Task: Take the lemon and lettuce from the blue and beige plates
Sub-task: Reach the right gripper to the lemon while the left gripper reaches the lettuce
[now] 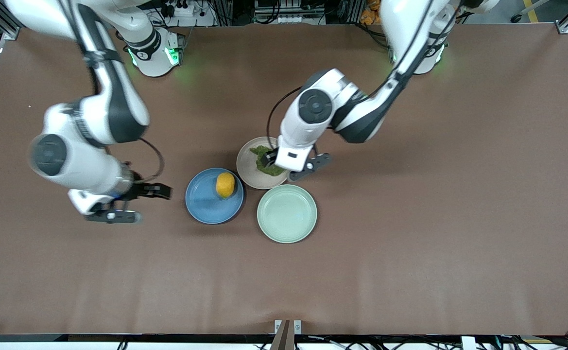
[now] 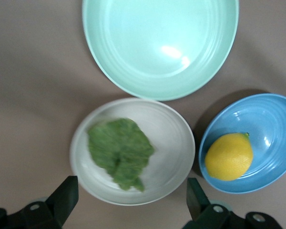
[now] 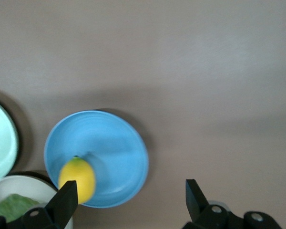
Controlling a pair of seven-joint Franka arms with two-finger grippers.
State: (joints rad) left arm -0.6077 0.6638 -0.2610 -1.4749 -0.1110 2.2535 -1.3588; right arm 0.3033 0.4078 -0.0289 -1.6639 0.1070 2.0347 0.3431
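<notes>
Left gripper (image 1: 294,165) spread over beige plate (image 1: 249,170), right gripper (image 1: 130,203) spread beside blue plate (image 1: 206,204)

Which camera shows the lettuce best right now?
The left wrist view: the whole lettuce lies unobstructed on the beige plate. The front view has it partly covered by the left gripper; the right wrist view catches only an edge.

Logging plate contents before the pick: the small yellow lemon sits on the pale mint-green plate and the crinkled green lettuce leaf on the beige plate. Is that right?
Not quite. The small yellow lemon sits on the round blue plate, as the front view shows; the pale mint-green plate holds nothing. The crinkled green lettuce leaf does lie on the beige plate.
</notes>
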